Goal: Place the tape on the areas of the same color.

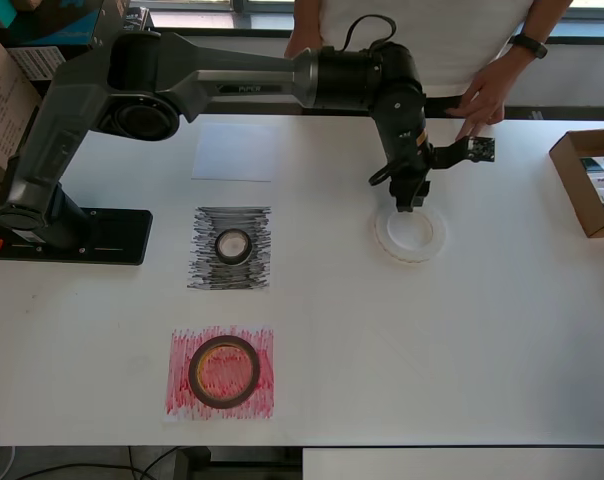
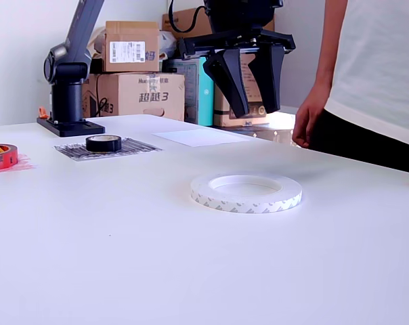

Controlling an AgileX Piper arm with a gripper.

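Flat white tape ring (image 2: 246, 192) with a speckled rim lies on the smooth worktop (image 2: 123, 257) — the hand (image 2: 253, 108) hangs above, fingers apart, its top cut off.

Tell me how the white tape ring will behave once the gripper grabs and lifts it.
The white tape ring lies flat, so it probably won't roll until tipped on edge. It looks low and wide with a thin wall, so likely light, and a pinch might flex it. The open gripper hangs above it; its smooth rim may slip or swing when lifted.

Bright daylight, soft shadows, sharp focus
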